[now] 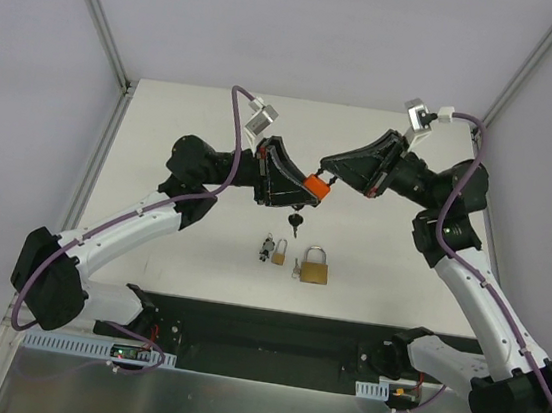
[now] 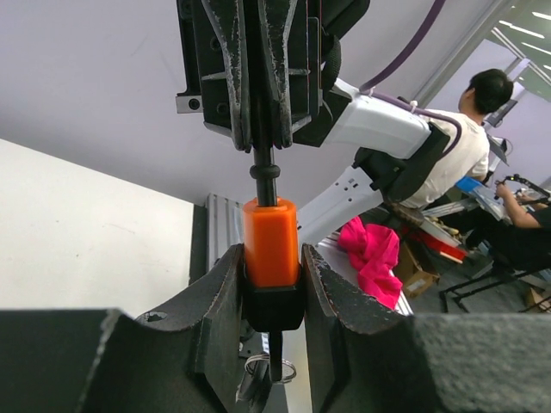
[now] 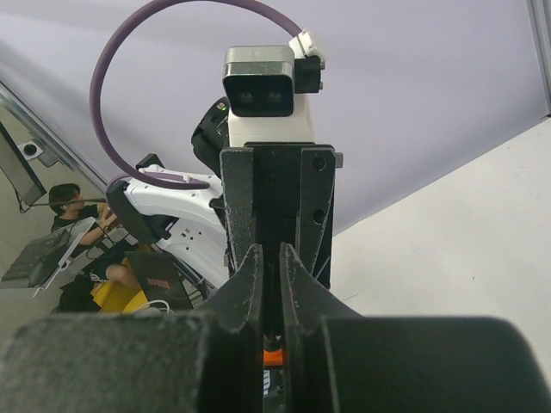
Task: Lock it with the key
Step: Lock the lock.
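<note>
An orange padlock point(image 1: 313, 187) with a black base is held above the table, and my left gripper point(image 1: 306, 194) is shut on it. In the left wrist view the orange padlock point(image 2: 269, 241) sits squeezed between the left gripper point(image 2: 271, 262) jaws. A black stem point(image 2: 263, 176) sticks out of its top. My right gripper point(image 1: 328, 180) is shut on that stem; in its own view the right gripper point(image 3: 271, 258) shows only a slit, with a bit of orange point(image 3: 272, 355) below. A key on a ring point(image 1: 296, 220) hangs under the lock, and the ring point(image 2: 272, 370) shows between the left fingers.
On the table below lie a brass padlock point(image 1: 315, 269), a smaller lock point(image 1: 273, 249) to its left and small keys point(image 1: 299, 268) between them. Both arm bases stand on the black plate point(image 1: 270, 337) at the near edge. Walls close the sides and back.
</note>
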{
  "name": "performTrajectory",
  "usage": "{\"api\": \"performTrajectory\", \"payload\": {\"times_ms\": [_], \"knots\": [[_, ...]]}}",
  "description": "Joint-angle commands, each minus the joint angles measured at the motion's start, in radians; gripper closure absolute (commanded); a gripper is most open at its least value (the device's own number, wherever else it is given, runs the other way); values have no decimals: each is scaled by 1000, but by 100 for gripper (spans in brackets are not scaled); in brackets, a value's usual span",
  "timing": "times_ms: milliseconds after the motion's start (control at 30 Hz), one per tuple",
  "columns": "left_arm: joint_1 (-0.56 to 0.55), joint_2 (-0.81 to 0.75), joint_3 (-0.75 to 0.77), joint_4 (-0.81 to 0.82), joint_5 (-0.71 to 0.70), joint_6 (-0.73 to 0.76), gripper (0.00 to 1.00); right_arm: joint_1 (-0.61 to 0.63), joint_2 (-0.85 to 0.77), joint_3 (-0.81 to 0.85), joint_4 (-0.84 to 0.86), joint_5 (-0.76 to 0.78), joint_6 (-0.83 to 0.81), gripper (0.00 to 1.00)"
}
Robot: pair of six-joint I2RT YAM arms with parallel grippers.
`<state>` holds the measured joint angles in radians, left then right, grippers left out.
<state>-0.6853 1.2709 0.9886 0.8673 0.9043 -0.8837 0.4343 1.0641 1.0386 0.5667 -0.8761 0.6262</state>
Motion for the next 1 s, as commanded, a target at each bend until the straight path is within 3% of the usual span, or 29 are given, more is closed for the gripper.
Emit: {"api": "performTrajectory", "payload": {"times_ms": [0,433,967], "knots": [[-16,-8,93,272,-7,-46,100,38,17,-34,-11,-11,-29,99],[-13,-11,65,349,-71,-58,100,67,-18,-107,-2,-15,-22,99],[-11,-18,65,223,-142,46,100,152,-38,-229,-2,12,3,99]]}}
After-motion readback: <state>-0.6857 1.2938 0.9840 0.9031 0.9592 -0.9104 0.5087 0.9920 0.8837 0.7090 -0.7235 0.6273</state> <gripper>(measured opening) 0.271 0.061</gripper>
